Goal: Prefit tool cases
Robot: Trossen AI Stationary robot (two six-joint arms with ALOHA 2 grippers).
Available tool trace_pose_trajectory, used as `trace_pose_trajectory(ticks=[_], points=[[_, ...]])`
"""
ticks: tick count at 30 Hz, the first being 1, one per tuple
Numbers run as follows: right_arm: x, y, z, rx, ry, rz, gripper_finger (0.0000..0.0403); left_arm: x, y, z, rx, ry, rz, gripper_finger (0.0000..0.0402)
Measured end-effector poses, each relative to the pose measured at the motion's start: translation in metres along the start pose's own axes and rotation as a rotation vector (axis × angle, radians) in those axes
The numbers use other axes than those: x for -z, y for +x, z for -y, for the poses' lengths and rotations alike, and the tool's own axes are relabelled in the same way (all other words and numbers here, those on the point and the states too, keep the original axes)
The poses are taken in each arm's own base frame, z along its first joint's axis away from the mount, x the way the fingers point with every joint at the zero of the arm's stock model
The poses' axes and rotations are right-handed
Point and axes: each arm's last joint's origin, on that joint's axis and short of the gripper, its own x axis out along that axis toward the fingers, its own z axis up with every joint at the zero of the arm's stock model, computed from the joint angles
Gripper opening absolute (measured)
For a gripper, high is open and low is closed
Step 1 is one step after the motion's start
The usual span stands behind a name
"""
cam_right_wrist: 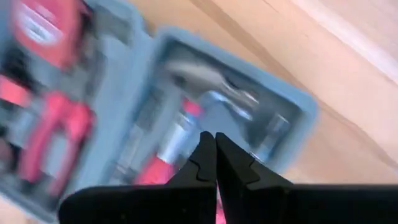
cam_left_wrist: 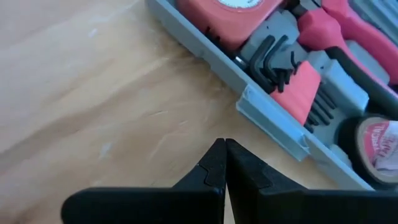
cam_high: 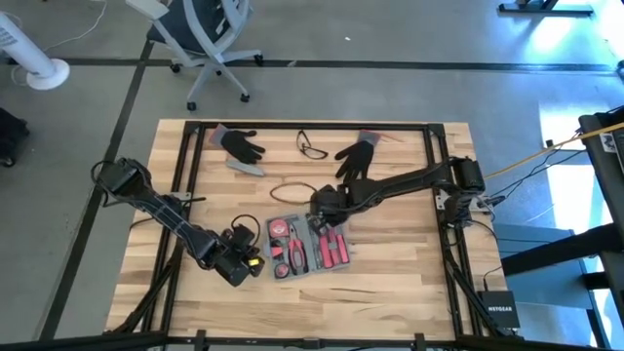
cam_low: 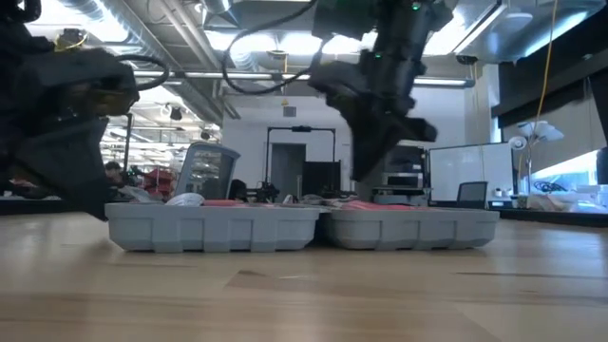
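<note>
We note the tool case point(cam_high: 307, 249) as blue-grey plastic, its recesses filled with red-and-black handled tools and bare metal pieces. The bench point(cam_high: 409, 283) is pale wood with visible plank grain, framed in black. Near its far edge lie two black gloves point(cam_high: 239, 144), the right-hand one cuffed in grey. Both arms are matte black.

Left arm reaching from the far left toward the near middle, its tool point(cam_high: 237, 261) low with fingers pressed together, right arm stretched leftward from the right side, its tool point(cam_high: 325, 203) likewise closed, near centre
</note>
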Motion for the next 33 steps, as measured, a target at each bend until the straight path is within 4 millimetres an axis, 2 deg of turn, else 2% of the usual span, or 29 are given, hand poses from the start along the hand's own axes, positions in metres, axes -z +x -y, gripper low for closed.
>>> trace_pose_trajectory(ticks=[6,11,18,22,29,33], points=[[0.025,-0.002,-0.015,-0.026,-0.094,-0.064,0.0,0.009,0.006,0.005,0.042,-0.008,-0.001,0.0],[0.038,0.0,-0.017,0.014,-0.101,-0.052,0.0,0.016,0.005,0.007,0.06,0.0,-0.013,0.0],[0.042,0.017,-0.008,0.023,0.006,-0.009,0.0,0.013,0.017,0.008,0.047,-0.028,-0.009,0.0],[0.04,0.022,-0.013,-0.069,0.042,0.042,0.0,0.009,0.02,0.009,0.047,-0.051,-0.011,0.0],[0.04,0.047,-0.016,-0.073,0.056,0.047,0.0,0.006,0.023,0.009,0.051,-0.072,0.001,0.0],[0.038,0.048,-0.02,-0.126,0.11,0.038,0.0,0.006,0.023,0.009,0.053,-0.074,0.005,0.0]])
